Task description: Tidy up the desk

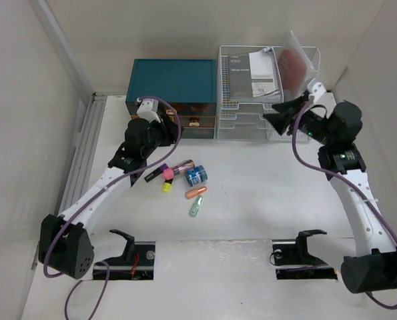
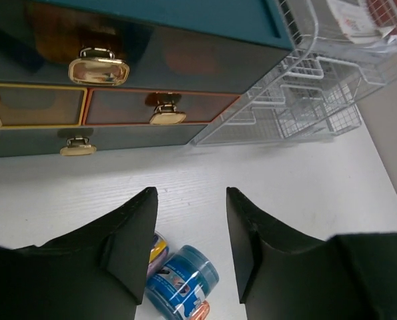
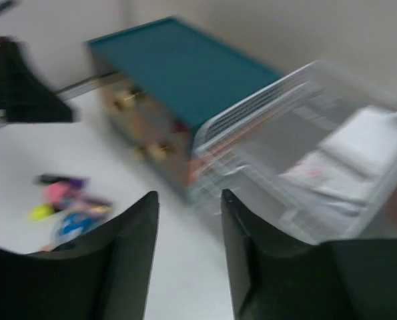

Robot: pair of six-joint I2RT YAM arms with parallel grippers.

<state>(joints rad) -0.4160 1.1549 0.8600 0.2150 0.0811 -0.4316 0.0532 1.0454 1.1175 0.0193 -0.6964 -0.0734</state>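
Observation:
The desk point(image 1: 265, 180) is a white tabletop with a small heap at its middle: a pink and yellow highlighter point(image 1: 167, 177), a blue jar point(image 1: 197, 176), an orange tube point(image 1: 196, 193) and a green tube point(image 1: 195, 207). My left gripper point(image 1: 166, 121) is open and empty, raised in front of the teal drawer chest point(image 1: 173, 81). In the left wrist view its jaws point(image 2: 188, 193) stand apart, with the blue jar point(image 2: 181, 280) on the desk below them. My right gripper point(image 1: 273, 119) is open and empty, raised in front of the wire rack point(image 1: 251, 120). The right wrist view point(image 3: 190, 195) is blurred.
The chest's drawers with gold handles point(image 2: 99, 69) look shut. The white wire rack point(image 2: 305, 87) beside it holds papers point(image 1: 255, 73) and a reddish sleeve point(image 1: 293, 67) on top. Two front-edge slots hold black fixtures point(image 1: 126, 250) point(image 1: 301, 252). Pale walls stand on three sides.

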